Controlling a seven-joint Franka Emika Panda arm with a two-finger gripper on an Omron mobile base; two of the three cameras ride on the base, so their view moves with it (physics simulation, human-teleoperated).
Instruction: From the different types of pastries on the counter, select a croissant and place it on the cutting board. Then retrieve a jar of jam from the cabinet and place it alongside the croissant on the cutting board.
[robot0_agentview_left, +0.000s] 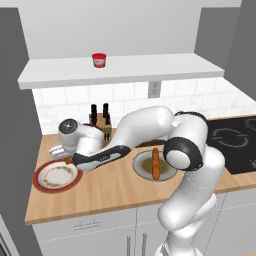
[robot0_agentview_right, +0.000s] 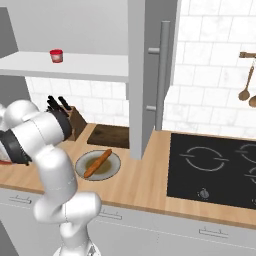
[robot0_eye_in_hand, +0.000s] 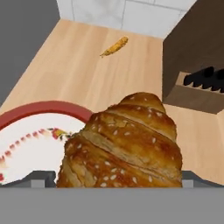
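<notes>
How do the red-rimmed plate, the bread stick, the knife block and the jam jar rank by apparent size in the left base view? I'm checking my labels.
1. red-rimmed plate
2. bread stick
3. knife block, partly hidden by the arm, so unsure against the stick
4. jam jar

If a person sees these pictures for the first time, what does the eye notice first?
First, the big golden croissant close before the hand camera, held above the red-rimmed plate at the counter's left end. Next, the white arm bent low toward that plate, and the small red jar of jam alone on the white shelf.
</notes>
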